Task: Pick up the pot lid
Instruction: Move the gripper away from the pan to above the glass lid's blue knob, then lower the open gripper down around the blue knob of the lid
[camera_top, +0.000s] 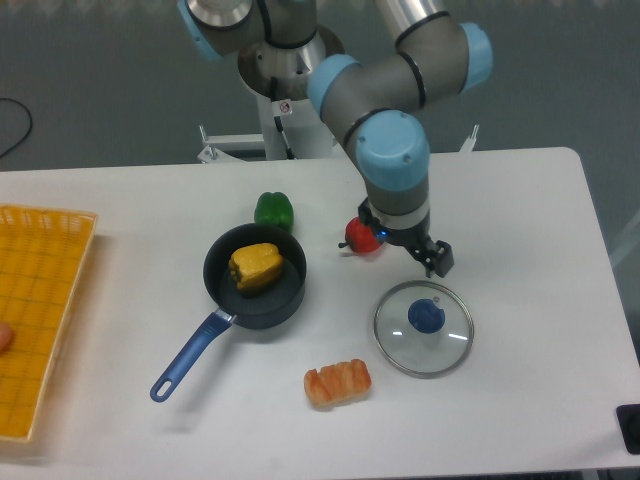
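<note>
Claw (406, 242) is hovering by the far side of the pot lid (400, 346), fingers spreading wide. Lid is lying on the white desk (540, 400), blue knob (427, 316) pointing up. Black pan (223, 293) is sitting well to the image left, blue handle (188, 360) angling toward the near side, yellow item (255, 266) resting inside. Green item (274, 211) is lying behind the pan, red item (362, 236) near the claw. Brownish chunk (338, 383) is lying nearer the camera.
</note>
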